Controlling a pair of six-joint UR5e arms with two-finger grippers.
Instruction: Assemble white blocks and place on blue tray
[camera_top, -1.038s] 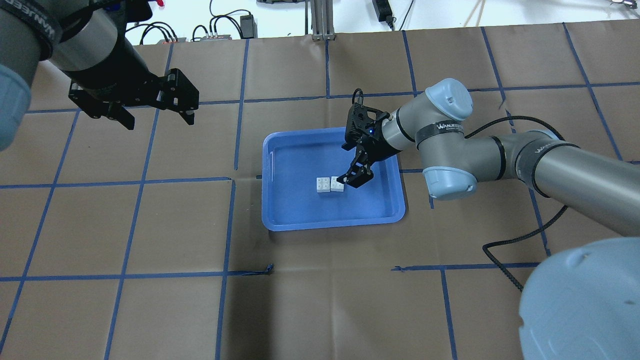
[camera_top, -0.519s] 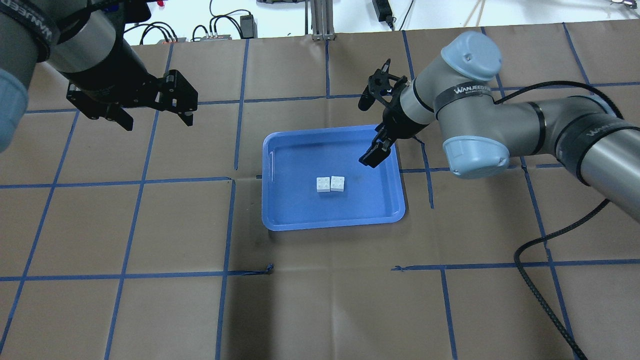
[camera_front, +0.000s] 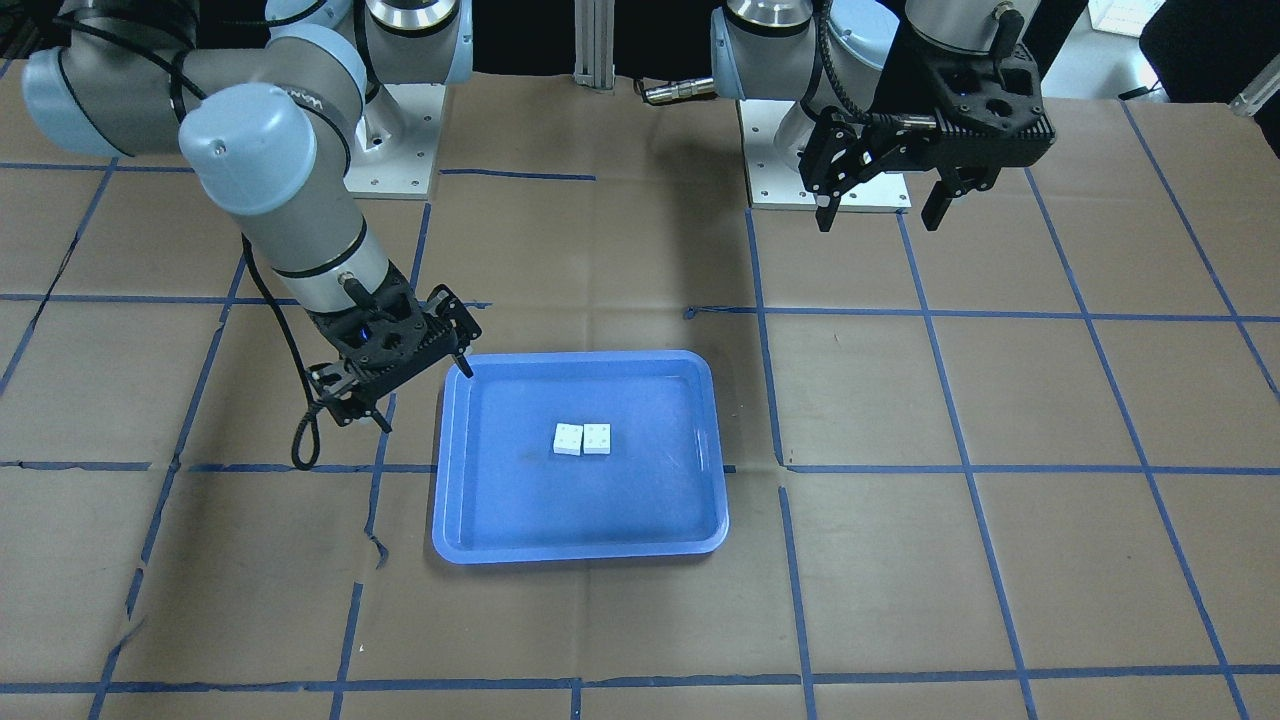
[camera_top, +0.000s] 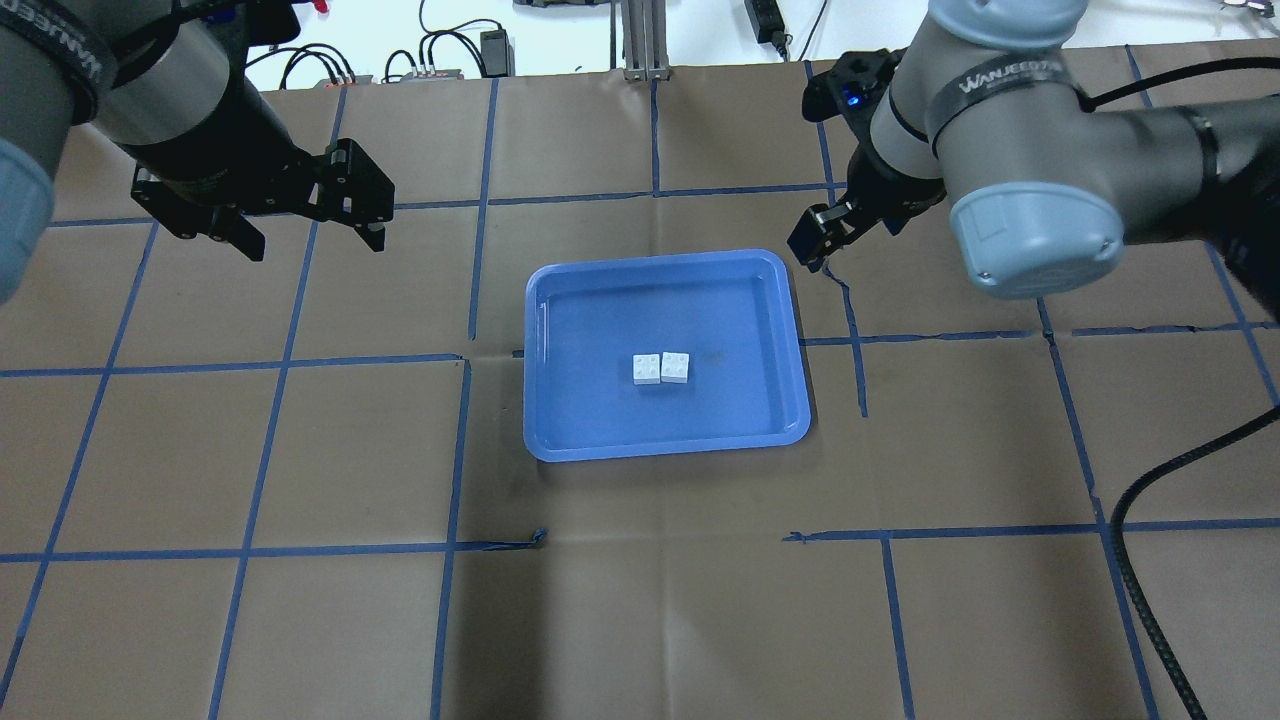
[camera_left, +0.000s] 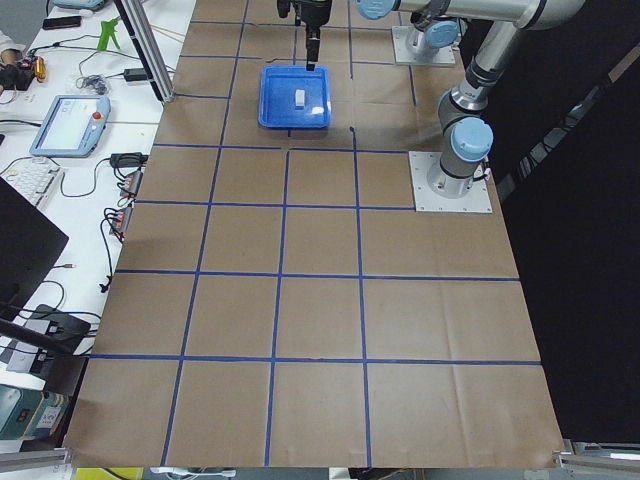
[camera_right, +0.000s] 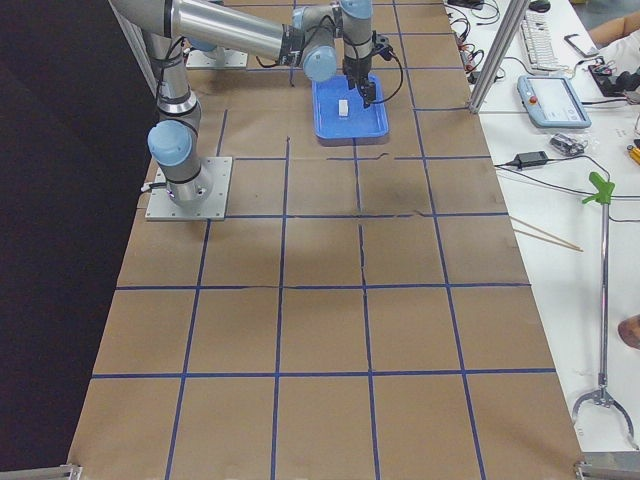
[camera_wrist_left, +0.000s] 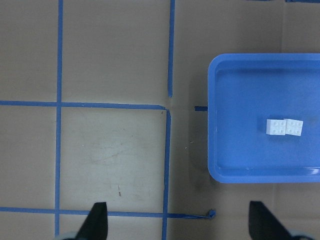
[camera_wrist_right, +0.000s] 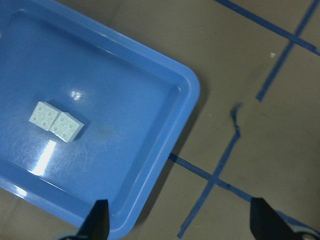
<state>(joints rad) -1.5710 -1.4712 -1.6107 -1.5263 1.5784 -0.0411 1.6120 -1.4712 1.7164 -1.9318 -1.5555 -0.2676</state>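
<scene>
Two white blocks (camera_top: 661, 368) lie side by side and touching in the middle of the blue tray (camera_top: 600, 420). They also show in the front view (camera_front: 582, 439), the left wrist view (camera_wrist_left: 284, 127) and the right wrist view (camera_wrist_right: 56, 121). My right gripper (camera_top: 812, 240) is open and empty, raised over the tray's far right corner (camera_front: 423, 397). My left gripper (camera_top: 315, 238) is open and empty, held high over the table well to the left of the tray (camera_front: 878, 213).
The table is covered in brown paper with a blue tape grid. An aluminium post (camera_top: 640, 45) and cables stand at the far edge. The right arm's black cable (camera_top: 1130, 560) hangs over the near right of the table.
My right gripper has left the white blocks, risen and moved back and to the right, past the tray's far right corner. The blocks and the left arm have stayed put.
</scene>
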